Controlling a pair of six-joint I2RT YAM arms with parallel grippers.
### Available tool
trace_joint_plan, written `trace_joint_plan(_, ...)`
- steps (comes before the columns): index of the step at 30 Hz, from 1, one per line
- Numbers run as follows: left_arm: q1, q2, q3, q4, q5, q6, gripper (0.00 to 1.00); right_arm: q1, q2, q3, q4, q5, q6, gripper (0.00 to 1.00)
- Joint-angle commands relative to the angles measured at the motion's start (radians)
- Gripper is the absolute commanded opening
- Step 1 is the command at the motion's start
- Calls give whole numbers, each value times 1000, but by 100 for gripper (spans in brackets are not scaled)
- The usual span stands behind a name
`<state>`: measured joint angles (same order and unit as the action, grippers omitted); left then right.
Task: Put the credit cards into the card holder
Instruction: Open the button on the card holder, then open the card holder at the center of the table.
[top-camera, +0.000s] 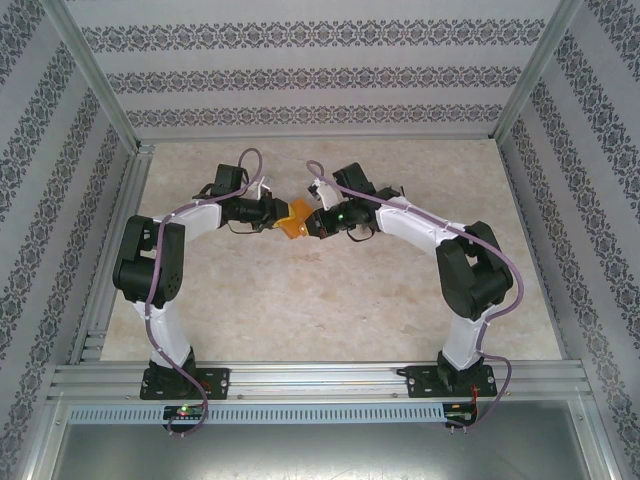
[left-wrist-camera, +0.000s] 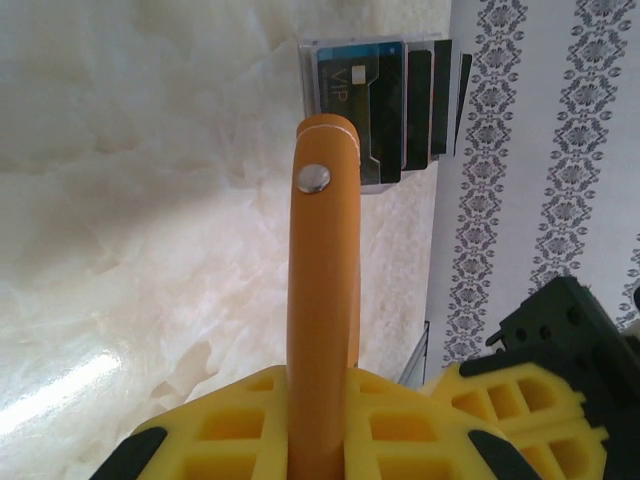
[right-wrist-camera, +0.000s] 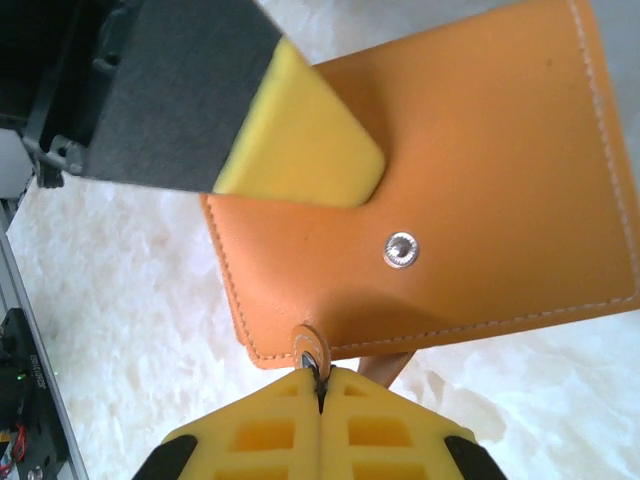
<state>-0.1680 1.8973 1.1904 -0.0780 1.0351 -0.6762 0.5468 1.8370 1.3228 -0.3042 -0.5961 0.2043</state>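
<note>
Card holder (top-camera: 293, 222): one, held between both grippers over the pale marble-look table (top-camera: 330, 310), about mid-table. Reads as an orange leather-like square with light stitching along the edges and a round metal snap stud (right-wrist-camera: 400, 248) on the face. Looks thin and edge-on from the left wrist, broad and flat from the right wrist. Pockets hidden, so cannot tell whether anything is inside.

Left gripper (left-wrist-camera: 318, 430): clamped on the holder's edge, yellow fingers pressed to either side of it.

Right gripper (right-wrist-camera: 320, 385): fingers pinched tight on the small tab (right-wrist-camera: 308, 345) at the holder's lower edge, no gap between the pads.

Credit cards (left-wrist-camera: 385, 110): one fanned stack, seen beyond the holder, against the patterned wall (left-wrist-camera: 530, 150), from the left wrist. Several cards, exact number unclear from the overlapping edges. Shows a dark blue front card lettered VIP, with dark stripes and pale rims stepped out behind it.
</note>
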Motion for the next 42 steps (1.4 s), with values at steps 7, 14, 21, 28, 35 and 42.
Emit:
trace_joint_plan(7, 29, 17, -22, 58, -88, -3, 5, 4, -33, -11, -24, -25, 6, 0)
trace_joint_plan(14, 29, -7, -42, -30, -155, 64, 53, -22, -32, -16, -22, 8, 16, 0)
trace_joint_plan(21, 29, -41, -41, -94, -200, 109, 59, -43, 13, 6, -64, 57, -34, 0)
trace_joint_plan(28, 25, -71, -41, -105, -185, 119, 57, -45, -14, -38, -86, 112, -90, 0)
trace_joint_plan(35, -25, -116, -21, -92, -156, 209, 57, -61, -78, -77, -43, 123, -109, 0)
trace_joint_plan(42, -70, -99, 10, -154, -144, 292, 56, -75, -58, 0, -115, 150, -143, 0)
